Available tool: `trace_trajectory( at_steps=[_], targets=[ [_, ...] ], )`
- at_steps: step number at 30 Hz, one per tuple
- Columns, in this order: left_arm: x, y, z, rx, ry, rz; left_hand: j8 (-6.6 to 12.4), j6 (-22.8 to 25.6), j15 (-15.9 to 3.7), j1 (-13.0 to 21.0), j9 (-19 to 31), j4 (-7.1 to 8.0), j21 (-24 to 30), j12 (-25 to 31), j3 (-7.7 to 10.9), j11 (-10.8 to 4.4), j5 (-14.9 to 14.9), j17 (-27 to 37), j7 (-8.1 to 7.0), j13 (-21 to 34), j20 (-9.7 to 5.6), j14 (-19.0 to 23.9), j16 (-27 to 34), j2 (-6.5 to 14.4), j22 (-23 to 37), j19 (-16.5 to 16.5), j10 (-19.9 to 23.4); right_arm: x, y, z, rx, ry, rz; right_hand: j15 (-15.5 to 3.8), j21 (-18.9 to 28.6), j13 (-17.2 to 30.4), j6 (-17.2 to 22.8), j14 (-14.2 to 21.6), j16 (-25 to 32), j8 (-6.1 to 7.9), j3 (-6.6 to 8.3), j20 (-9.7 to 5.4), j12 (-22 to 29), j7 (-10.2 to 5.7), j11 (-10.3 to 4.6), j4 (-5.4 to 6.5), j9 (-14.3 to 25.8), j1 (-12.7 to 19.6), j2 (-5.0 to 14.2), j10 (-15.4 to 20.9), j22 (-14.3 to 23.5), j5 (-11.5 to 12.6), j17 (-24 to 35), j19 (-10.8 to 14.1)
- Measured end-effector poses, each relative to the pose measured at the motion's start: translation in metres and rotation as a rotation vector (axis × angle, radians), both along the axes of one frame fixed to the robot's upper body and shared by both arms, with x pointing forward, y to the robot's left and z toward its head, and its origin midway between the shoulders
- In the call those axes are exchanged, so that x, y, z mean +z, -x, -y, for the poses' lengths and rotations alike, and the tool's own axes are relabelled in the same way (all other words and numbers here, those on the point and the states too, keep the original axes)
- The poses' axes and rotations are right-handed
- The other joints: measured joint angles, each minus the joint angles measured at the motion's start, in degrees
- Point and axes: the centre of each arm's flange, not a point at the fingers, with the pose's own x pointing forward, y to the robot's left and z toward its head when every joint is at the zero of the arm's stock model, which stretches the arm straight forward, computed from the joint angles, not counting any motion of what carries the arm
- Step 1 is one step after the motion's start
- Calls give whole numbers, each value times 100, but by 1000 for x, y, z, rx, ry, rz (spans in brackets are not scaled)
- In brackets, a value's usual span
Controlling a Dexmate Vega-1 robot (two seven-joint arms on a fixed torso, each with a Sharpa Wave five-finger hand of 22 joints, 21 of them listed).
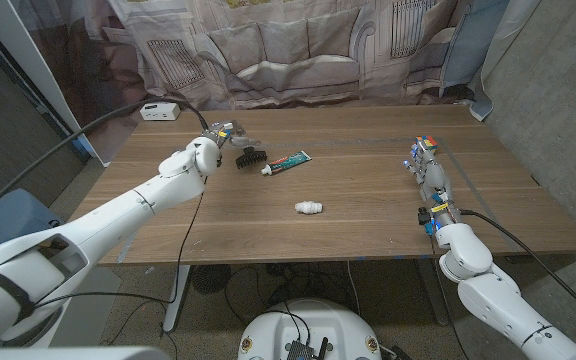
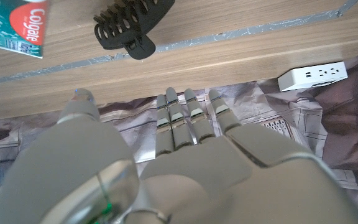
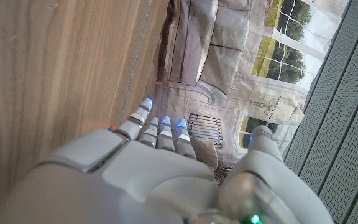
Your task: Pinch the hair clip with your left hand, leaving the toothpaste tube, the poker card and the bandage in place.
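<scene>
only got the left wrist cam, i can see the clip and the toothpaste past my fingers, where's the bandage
Observer: The bandage is a small white roll on the table, nearer the robot than the toothpaste tube and apart from both it and the hair clip.
Operator: ok and my other arm, in the way?
Observer: No. The right hand is at the table's right side, holds nothing, and is well clear of all three.
Operator: which side of the clip am i on
Observer: In the head view, the left hand is just left of the clip and not touching it. The tube lies on the clip's right.
</scene>
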Motion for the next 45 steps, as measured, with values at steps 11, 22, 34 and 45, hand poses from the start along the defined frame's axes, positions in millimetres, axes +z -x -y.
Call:
trace_trajectory(
  at_steps=[11,22,34,45],
  targets=[
    [-8,9,-4,-53,62,46,-27,-341,46,-31,-28,-42,67,-46,42,153,0,0,-53,-79,-11,-258,-28,31,-15,222,-260,0,7,1,7,15,2,-31,0,0,21,32,0,0,0,-32,0,20,5,0,0,1,-2,4,0,0,0,32],
    [-12,23,-1,-119,147,117,-27,-427,75,16,-27,-88,67,-68,88,182,0,0,-28,-127,-94,-367,-28,77,-14,343,-412,5,12,6,23,31,25,-31,0,0,21,31,0,0,0,-32,0,20,4,0,0,31,-31,4,0,0,0,32],
    [-20,51,0,-202,271,203,0,-418,68,16,-27,-113,67,-67,113,253,0,1,12,-159,-124,-441,-28,76,-14,372,-483,11,9,16,43,55,61,-10,0,0,73,53,0,0,-24,-62,0,9,34,24,0,31,-31,37,0,0,0,63],
    [-27,64,0,-339,444,223,45,-316,90,16,-27,-131,67,-67,130,276,0,1,113,-212,-124,-419,-28,78,-13,372,-460,15,8,28,60,81,67,-10,0,0,104,52,0,0,-45,-62,0,41,3,3,0,30,-31,66,0,0,0,62]
  ],
)
